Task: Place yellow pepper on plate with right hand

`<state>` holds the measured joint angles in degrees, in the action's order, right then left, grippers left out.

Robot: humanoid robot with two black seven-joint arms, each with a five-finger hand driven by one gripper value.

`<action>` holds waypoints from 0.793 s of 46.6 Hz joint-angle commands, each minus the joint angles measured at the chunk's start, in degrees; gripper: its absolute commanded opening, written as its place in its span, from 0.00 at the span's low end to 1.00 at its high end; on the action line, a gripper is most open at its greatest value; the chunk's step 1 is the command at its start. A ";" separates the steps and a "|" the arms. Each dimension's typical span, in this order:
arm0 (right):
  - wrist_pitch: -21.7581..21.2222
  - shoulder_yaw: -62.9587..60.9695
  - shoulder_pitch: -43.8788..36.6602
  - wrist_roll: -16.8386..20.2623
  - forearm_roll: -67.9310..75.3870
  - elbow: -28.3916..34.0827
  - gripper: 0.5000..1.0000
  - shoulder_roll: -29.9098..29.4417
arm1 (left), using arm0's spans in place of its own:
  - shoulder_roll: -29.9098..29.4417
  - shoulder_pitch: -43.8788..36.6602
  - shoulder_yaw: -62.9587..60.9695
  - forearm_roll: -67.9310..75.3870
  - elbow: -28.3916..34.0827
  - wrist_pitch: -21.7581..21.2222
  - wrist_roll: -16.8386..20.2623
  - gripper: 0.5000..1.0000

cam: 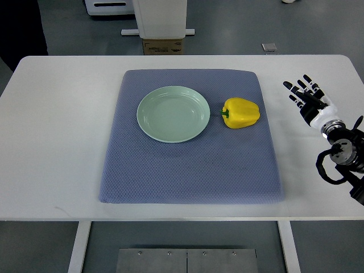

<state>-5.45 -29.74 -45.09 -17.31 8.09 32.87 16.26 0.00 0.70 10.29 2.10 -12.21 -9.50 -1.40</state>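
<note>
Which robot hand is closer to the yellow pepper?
Right. The right hand hovers over the table beyond the yellow pepper, on its right. The left hand isn't in view.

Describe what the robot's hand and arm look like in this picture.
The right hand has black, segmented fingers with pale patches on the knuckles. A white cuff sits behind it at the wrist. The forearm behind is black with round silver joint parts and a looping black cable. No left arm shows.

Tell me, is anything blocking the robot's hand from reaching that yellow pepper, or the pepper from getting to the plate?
Nothing visible does. The right hand hovers open over bare table to the right of the yellow pepper, and the plate lies empty just left of the pepper on the mat.
</note>
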 commanded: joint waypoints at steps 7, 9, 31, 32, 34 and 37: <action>0.00 -0.06 0.00 0.00 0.00 0.00 1.00 0.00 | 0.00 0.00 0.08 -0.16 0.00 0.01 0.08 1.00; 0.00 0.03 0.00 0.00 0.00 0.00 1.00 0.00 | 0.00 0.00 0.08 -0.16 0.00 0.01 0.08 1.00; 0.09 -0.05 0.00 0.00 0.00 0.00 1.00 0.09 | 0.00 0.00 -0.18 0.01 0.00 0.62 0.08 1.00; 0.09 -0.06 0.00 0.00 0.00 -0.09 1.00 0.09 | 0.00 0.00 -0.18 0.01 -0.09 0.62 0.08 1.00; 0.00 -0.06 0.00 0.00 0.00 -0.09 1.00 0.09 | 0.00 0.09 -0.18 0.01 -0.09 0.71 0.08 1.00; 0.00 -0.06 0.00 0.00 0.00 -0.09 1.00 0.09 | 0.00 0.09 -0.18 0.01 -0.09 0.80 0.08 1.00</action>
<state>-5.42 -29.76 -45.09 -17.31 8.09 32.82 16.34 0.00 0.75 10.10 2.12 -12.29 -8.75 -1.32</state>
